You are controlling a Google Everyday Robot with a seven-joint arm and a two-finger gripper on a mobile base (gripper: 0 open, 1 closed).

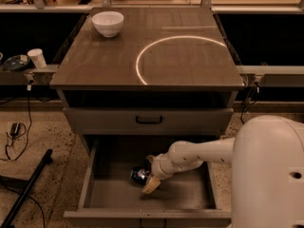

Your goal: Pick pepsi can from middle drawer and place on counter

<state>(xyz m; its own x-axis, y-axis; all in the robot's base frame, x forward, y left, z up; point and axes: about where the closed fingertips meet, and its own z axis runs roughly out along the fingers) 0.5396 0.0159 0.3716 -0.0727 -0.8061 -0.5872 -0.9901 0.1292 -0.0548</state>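
Note:
The pepsi can (pixel 138 175), dark blue with a silvery end, lies on its side on the floor of the pulled-out middle drawer (pixel 190 196), left of centre. My gripper (pixel 149 175) is down inside the drawer right against the can's right side, at the end of the white arm (pixel 199 155) that reaches in from the right. The arm's wrist hides part of the can. The counter (pixel 180 56) is the glossy grey-brown top of the cabinet above, with a bright curved light reflection on it.
A white bowl (pixel 108 23) stands at the counter's back left corner. The upper drawer front (pixel 149 120) with its black bar handle is closed. My white body (pixel 268 175) fills the lower right. A black pole (pixel 28 186) and cables lie on the speckled floor at left.

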